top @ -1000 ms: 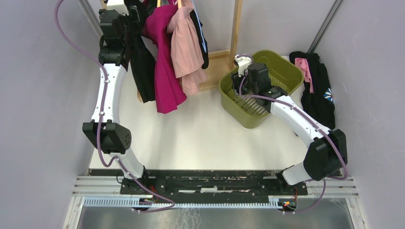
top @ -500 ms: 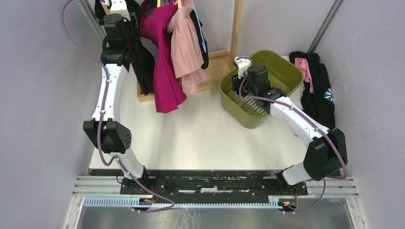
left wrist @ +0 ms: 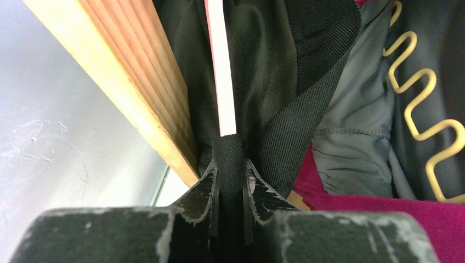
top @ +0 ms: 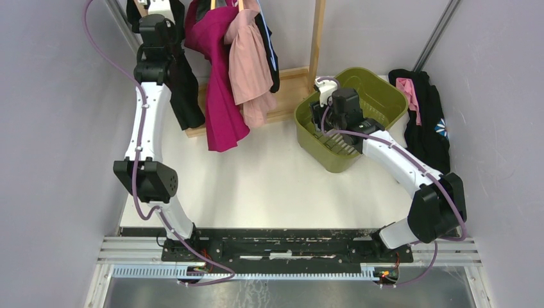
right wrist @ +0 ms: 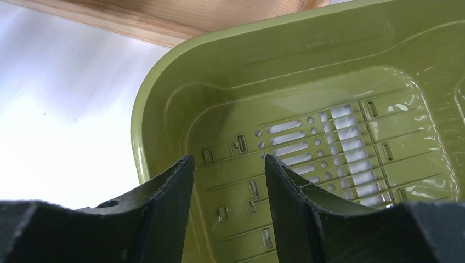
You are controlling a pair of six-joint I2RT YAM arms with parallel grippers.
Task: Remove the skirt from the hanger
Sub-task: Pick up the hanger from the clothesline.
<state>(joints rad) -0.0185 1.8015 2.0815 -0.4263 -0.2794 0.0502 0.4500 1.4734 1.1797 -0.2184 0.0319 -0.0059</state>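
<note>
- The right gripper (right wrist: 227,163) hung over the green basket (right wrist: 164,104). Its two fingers were spread apart, and nothing was between them.
- The right arm came up from its base at the near right. It bent at the elbow and leaned far and left, to the near left side of the basket.
- The left gripper (left wrist: 229,165) was pressed together on a black strip of the black skirt (left wrist: 263,66). It was pinching the cloth tight.
- Just past the pinch, a thin white bar (left wrist: 222,66) ran on, touching the black cloth.
- A wooden post (left wrist: 131,71) stood just left of the skirt in the left wrist view.
- The left arm had its elbow at the near left. From there it stretched long and straight to the clothes rack at the far left.
- The skirt hung down at the left end of the rack, right beside the left arm.
- A dark pink dress (top: 218,83) hung just right of the skirt, and a light pink top (top: 247,58) hung right of that.
- A pile of dark clothes (top: 423,122) lay at the far right, past the basket.
</note>
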